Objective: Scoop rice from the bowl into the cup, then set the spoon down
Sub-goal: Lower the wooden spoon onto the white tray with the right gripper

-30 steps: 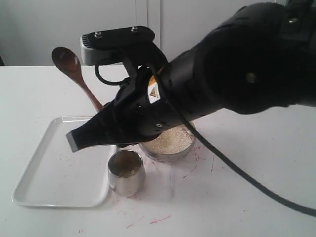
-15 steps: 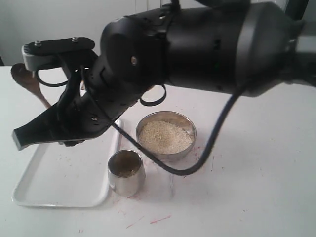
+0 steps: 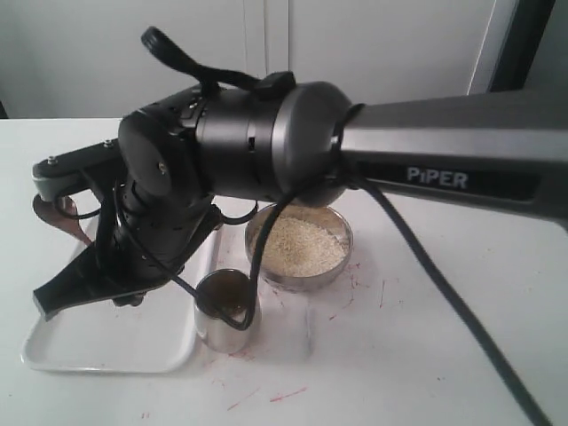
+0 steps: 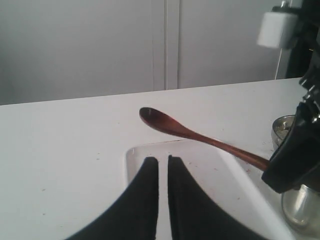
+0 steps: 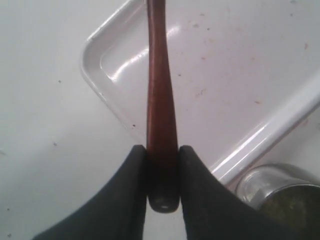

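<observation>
A shallow white rectangular tray (image 3: pixel 106 359) with rounded corners and a raised rim lies flat on the white tabletop (image 3: pixel 444 355), faint reddish specks dotting its floor, more reddish streaks (image 3: pixel 286 393) marking the tabletop just beside the tray, and pale cabinet doors (image 3: pixel 390 44) standing well behind it.

The spoon (image 5: pixel 160 100) is clamped at its handle end btwn the right gripper (image 5: pixel 162 151)'s black fingers (image 5: pixel 125 200). The handle is seen stretching over a white tray (image 5: pixel 235 75) w/ reddish specks. The cup (image 5: pixel 272 192) is seen just beside the tray's rim.
</observation>
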Motion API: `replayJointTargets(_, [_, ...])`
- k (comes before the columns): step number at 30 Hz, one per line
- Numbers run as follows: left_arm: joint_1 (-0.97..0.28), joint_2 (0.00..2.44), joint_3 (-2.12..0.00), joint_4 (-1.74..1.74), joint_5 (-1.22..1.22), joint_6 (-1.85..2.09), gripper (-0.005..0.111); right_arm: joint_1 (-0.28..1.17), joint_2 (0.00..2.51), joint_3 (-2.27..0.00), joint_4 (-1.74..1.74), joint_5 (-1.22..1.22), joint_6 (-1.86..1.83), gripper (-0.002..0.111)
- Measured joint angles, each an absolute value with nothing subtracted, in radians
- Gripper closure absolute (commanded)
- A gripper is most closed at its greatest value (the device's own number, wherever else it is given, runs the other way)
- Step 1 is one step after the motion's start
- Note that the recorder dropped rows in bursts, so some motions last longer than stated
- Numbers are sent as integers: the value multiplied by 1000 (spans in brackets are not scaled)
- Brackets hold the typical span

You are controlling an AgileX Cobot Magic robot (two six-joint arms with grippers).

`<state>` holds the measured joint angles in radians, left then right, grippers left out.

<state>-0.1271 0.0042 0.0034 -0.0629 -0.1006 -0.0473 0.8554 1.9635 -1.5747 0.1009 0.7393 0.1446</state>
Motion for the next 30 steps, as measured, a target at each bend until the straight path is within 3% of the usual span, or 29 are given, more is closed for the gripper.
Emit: replayJointTargets(30, [-127, 4, 3, -63, -101, -47, 92, 855, 2173, -1682, -5, 803, 155, 108])
